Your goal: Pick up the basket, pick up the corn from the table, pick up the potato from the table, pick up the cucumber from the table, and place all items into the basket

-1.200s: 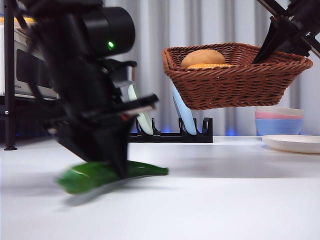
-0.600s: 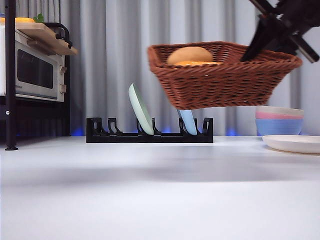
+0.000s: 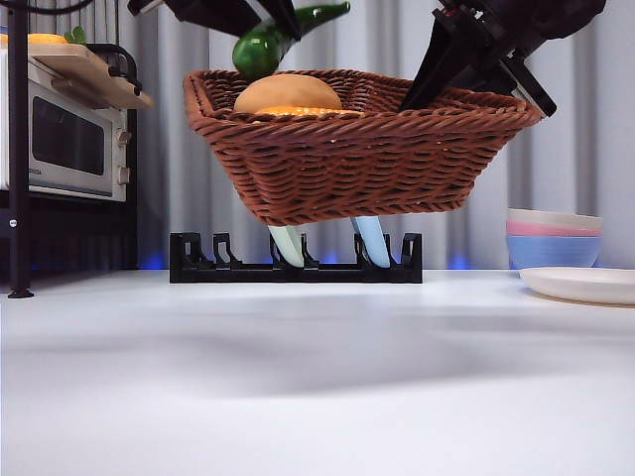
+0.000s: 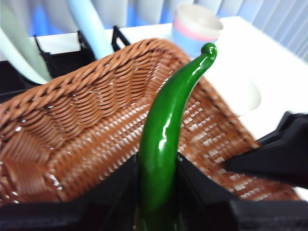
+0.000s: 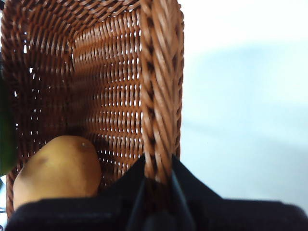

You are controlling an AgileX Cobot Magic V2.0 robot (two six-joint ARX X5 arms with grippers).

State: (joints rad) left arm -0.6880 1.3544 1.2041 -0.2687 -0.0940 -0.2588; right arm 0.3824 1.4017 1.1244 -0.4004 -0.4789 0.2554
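Note:
The brown wicker basket (image 3: 357,159) hangs in the air above the table, with my right gripper (image 3: 422,91) shut on its braided rim (image 5: 161,72) at the right side. Inside it lies the tan potato (image 3: 288,92), seen also in the right wrist view as the potato (image 5: 55,168). An orange-yellow strip of the corn (image 3: 298,111) peeks over the rim beside it. My left gripper (image 4: 159,168) is shut on the dark green cucumber (image 4: 161,139) and holds it over the basket's left part. In the front view the cucumber (image 3: 263,45) hangs just above the potato.
Behind the basket stands a black dish rack (image 3: 198,268) with a pale green plate (image 3: 288,243) and a blue plate (image 3: 372,241). A microwave (image 3: 64,139) is at the far left. Stacked bowls (image 3: 554,238) and a white plate (image 3: 585,285) sit at the right.
My left gripper lifted the cucumber off the table and now holds it above the basket. The right gripper carried the basket leftward and nearer to the camera.

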